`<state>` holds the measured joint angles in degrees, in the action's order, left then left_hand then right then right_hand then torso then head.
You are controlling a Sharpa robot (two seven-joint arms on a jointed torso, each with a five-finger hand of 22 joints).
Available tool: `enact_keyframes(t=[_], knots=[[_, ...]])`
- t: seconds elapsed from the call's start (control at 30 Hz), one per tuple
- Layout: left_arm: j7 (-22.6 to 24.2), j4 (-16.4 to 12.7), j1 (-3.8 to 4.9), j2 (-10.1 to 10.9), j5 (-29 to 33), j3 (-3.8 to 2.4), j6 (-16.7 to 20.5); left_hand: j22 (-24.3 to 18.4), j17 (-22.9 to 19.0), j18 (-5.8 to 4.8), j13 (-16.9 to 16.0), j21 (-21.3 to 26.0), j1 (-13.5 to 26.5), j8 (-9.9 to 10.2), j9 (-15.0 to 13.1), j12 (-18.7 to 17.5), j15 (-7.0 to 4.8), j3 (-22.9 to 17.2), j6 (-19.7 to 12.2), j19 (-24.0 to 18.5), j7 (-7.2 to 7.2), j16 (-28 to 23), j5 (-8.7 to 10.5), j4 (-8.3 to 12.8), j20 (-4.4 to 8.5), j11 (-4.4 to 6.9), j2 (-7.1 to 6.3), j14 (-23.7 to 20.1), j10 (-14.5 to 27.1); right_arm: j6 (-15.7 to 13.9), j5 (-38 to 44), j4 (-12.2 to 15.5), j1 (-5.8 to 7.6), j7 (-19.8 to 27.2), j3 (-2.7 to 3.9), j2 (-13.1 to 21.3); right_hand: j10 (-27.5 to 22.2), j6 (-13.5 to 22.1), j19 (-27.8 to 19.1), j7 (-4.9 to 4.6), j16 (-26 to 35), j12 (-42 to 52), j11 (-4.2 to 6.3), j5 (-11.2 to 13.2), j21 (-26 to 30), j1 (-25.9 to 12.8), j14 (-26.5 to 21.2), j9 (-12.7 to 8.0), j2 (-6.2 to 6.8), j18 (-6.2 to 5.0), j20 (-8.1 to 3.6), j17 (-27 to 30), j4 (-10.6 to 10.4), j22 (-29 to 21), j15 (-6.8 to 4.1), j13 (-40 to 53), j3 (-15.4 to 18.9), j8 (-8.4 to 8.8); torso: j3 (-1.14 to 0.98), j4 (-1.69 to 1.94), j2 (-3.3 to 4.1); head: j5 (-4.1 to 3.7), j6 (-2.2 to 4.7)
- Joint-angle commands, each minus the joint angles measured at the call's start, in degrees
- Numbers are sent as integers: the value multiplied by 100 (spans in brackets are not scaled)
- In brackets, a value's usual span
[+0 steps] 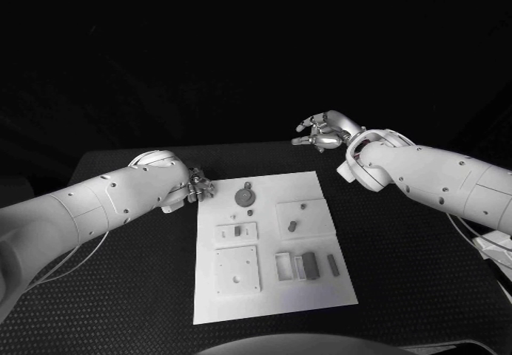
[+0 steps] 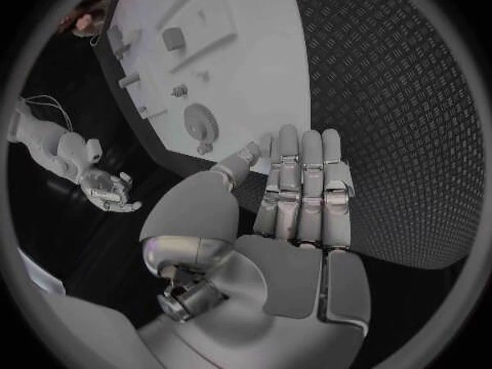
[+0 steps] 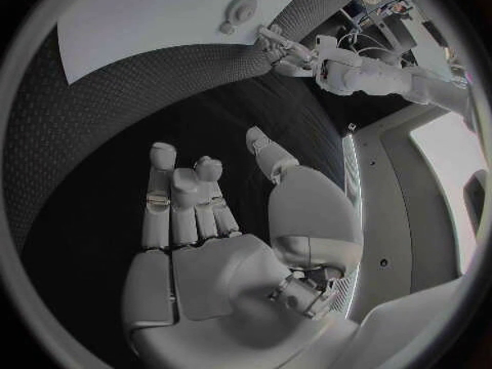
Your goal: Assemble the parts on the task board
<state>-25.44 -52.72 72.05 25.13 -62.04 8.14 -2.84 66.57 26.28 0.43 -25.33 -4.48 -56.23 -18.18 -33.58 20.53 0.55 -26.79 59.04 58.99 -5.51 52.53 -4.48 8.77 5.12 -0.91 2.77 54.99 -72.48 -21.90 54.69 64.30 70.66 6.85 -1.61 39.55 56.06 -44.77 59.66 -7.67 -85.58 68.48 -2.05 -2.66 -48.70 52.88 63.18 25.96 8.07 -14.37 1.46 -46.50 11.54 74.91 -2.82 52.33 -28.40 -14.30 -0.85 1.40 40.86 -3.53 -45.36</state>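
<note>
Nothing on the board [image 1: 267,296] looks joined yet, as far as I can judge: the white plate lies in the middle of the black desk [image 1: 416,259] with its pieces spread out singly, and neither hand holds one.

Going from near to far, I count one square plate with small holes [image 1: 237,270] at the near left of the board. Just right of it stand two open frames [image 1: 284,266], then one dark block [image 1: 309,265] and one slim bar [image 1: 333,265] side by side. Further back sit two flat raised pads, the left one [image 1: 237,232] carrying one small dark block, the right one [image 1: 306,218] carrying two small dark bits. At the far end lies one round gear [image 1: 244,196]. Smaller pieces near it are too tiny to count.

The left hand [image 1: 190,188] rests at the board's far left edge, fingers held straight and close together, holding nothing. The right hand [image 1: 323,133] hangs beyond the far right corner, well apart from the board, fingers loosely spread and empty.

So all the fitting appears left to do, starting with a first pick.
</note>
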Motion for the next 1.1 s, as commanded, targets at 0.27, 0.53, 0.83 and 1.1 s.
enact_keyframes(t=[0.27,0.53,0.83,1.1], knots=[[141,0,2,-2,442,-2,41,37,112,-24,-54,15,-4,-83,-19,-36,-13,-634,104,129,4,-22,169,61,8,23,-24,91,-128,71,30,-8,-6,34,3,-10,-425,-223,-10,-223,20,40,-141,-23,21,-65,-47,-7,-18,-63,-10,9,-12,110,8,-8,-5,36,-3,-4,-4,-1,-2],[89,-208,5,175,1024,-7,240,93,174,-20,-88,-15,13,-130,-47,-12,-36,-726,154,171,31,19,169,120,26,49,-3,145,-198,81,30,-10,-7,32,3,-7,-425,-223,-10,-223,20,41,-141,-23,20,-66,-48,-8,-18,-63,-11,9,-10,110,8,-9,-4,36,-7,-1,-11,-3,31],[-50,-1111,16,760,1504,-9,529,201,267,7,-141,-108,68,-196,-79,42,-103,-787,260,337,81,97,166,204,88,120,-35,316,-373,165,31,81,-7,45,0,42,-427,-222,-12,-223,21,41,-141,-23,21,-66,-49,-8,-19,-63,-10,10,-8,110,9,-10,-5,36,-9,8,-18,9,67],[-91,-1930,-16,1277,1632,12,798,253,302,5,-150,-131,112,-207,-77,41,-123,-809,299,371,97,106,166,224,109,140,-51,361,-429,145,32,137,-7,57,-2,80,-438,-221,-29,-225,30,36,-143,-23,28,-62,-62,-10,-17,-63,-7,14,5,110,11,-15,-7,35,-12,16,-21,12,101]])
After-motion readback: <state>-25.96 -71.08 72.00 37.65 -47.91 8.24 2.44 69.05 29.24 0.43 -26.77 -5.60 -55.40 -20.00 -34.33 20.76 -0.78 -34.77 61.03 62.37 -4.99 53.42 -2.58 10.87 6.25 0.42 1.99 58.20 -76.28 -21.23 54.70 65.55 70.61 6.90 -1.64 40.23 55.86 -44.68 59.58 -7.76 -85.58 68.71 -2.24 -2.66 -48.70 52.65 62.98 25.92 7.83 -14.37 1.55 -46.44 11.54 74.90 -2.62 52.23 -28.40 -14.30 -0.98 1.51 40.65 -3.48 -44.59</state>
